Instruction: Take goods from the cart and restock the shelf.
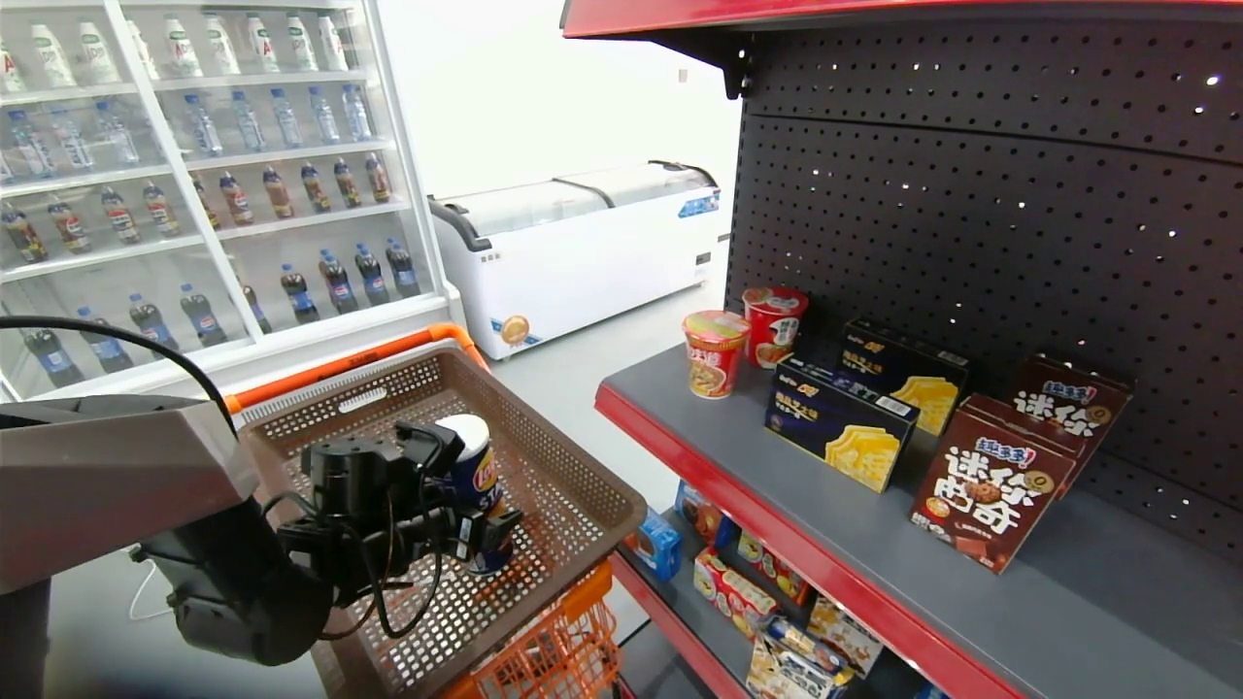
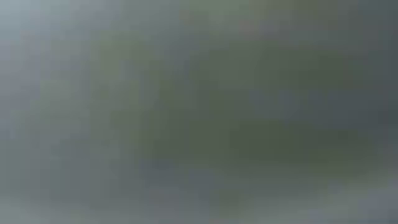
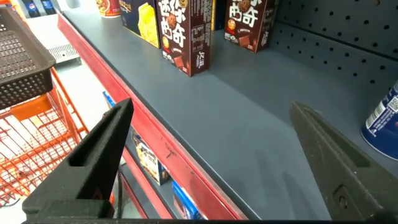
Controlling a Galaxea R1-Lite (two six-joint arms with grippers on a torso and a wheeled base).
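Stock entry, largest item first.

1. Shelf (image 1: 1117,592): grey deck with a red front edge and a perforated black back. We count a wide bare stretch of deck in front of and beside the goods already on it.
2. Cart (image 1: 359,364): orange frame, parked close beside the shelf, across a narrow strip of floor.
3. Basket (image 1: 583,466): brown perforated tray on top of the cart.
4. Brown biscuit boxes (image 1: 991,490) and dark blue boxes (image 1: 840,422): upright on the deck in front-and-back pairs.
5. Noodle cups (image 1: 716,351): two, at the far end of the deck.
6. Crisp can (image 1: 466,427): blue with a white lid, upright inside the basket.
7. Left gripper (image 1: 471,490): down in the basket, one finger on each side of the crisp can; we judge it open around the can.
8. Right gripper (image 3: 211,109): fingers spread wide with nothing between them, over bare deck near a blue-and-white container (image 3: 382,124).

Step in hand, as we judge it: the pick from the cart. The next move calls for closing on the can, a straight lift clear of the basket wall, a carry across the gap, and an upright set-down on bare deck.
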